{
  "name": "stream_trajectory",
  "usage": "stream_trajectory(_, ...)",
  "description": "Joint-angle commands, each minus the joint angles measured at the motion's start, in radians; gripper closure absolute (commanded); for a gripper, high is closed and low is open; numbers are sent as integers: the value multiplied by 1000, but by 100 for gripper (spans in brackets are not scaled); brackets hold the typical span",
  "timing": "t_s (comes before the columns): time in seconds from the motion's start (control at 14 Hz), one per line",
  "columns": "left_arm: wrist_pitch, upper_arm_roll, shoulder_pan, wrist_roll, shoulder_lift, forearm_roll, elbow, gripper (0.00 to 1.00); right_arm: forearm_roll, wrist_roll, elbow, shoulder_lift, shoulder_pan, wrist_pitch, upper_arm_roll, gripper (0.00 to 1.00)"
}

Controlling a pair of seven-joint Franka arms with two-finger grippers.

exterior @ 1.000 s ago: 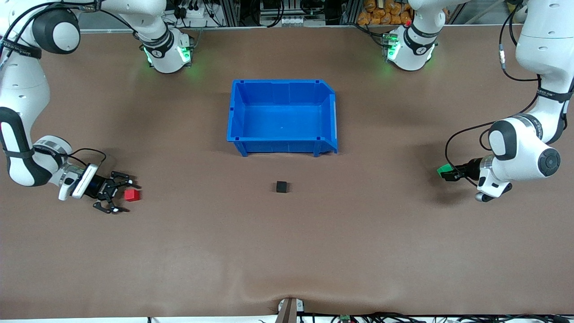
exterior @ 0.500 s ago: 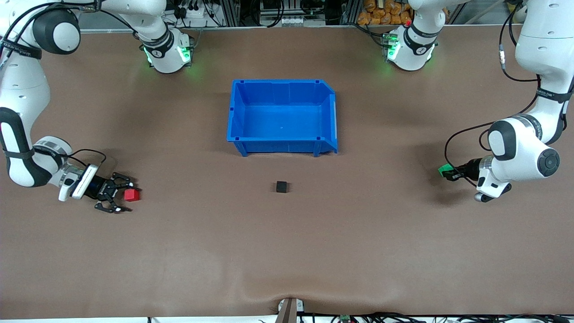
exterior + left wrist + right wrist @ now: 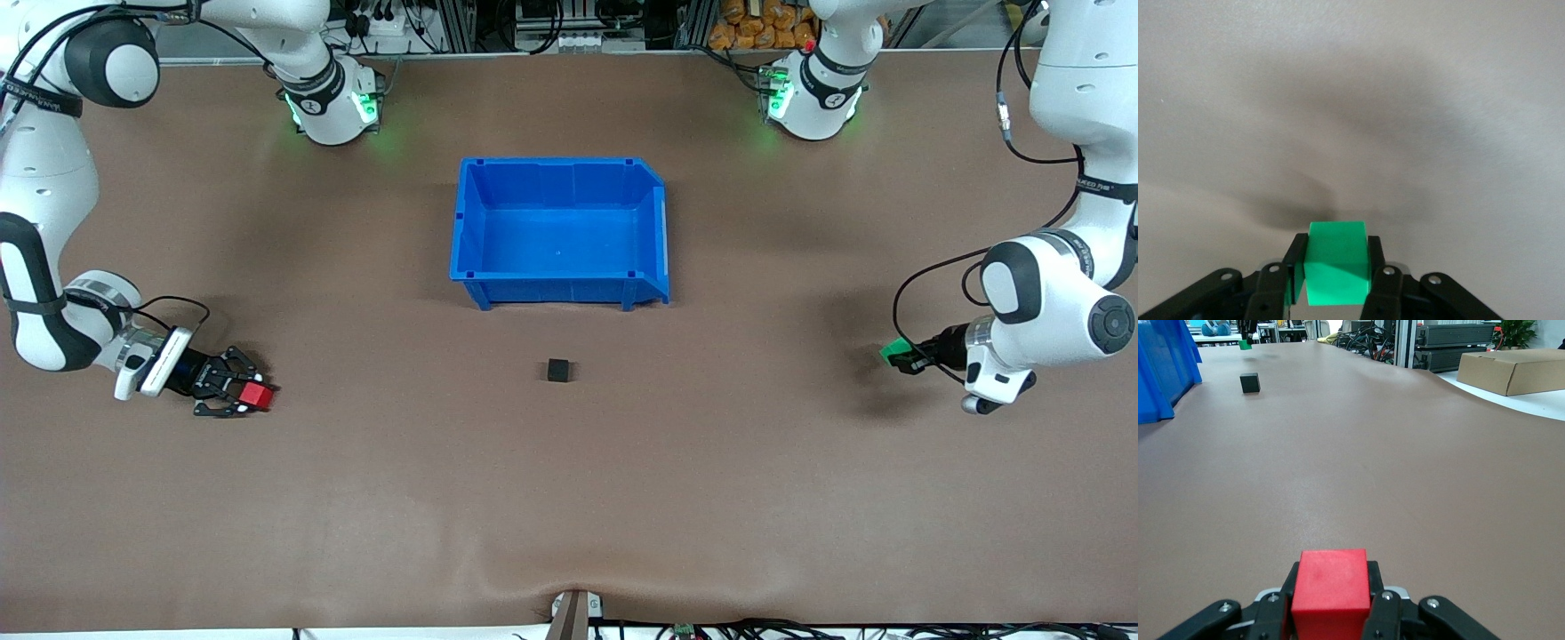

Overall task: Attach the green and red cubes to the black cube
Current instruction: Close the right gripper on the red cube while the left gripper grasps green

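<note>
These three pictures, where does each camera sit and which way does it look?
Front view: high across the table, facing both arms; shows the blue bin, black cube and both pincers.
Left wrist view: on the left arm's wrist, looking over the left pincer, shut on the green cube, at bare table.
Right wrist view: on the right arm's wrist, looking along the table over the right pincer, shut on the red cube.
Shared: front and right wrist views both show the black cube and bin.
</note>
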Motion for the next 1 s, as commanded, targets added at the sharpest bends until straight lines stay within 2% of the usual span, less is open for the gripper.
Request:
stream_trajectory(0.0, -48, -9, -29, -65, -13, -12, 40, 100, 12, 12, 19, 19, -8, 1, 9, 100)
stream_trajectory(0.21, -63, -11, -47, -72, -14, -13, 84, 100, 11, 12, 26, 19, -8, 1, 8, 100)
stream_trajectory(0.5, -167, -9, -37, -90, -34, -3, 129, 100, 9, 12, 28, 17, -8, 1, 8, 100)
stream_trajectory(0.79, -173, -11, -83, -102, -30, -7, 164, 100, 0, 14, 37, 8, 3, 1, 8, 100)
stream_trajectory(0.93, -183, -15, -115, -150, -30, -12, 182, 100, -36, 26, 55, -9, 27, 3, 6, 100)
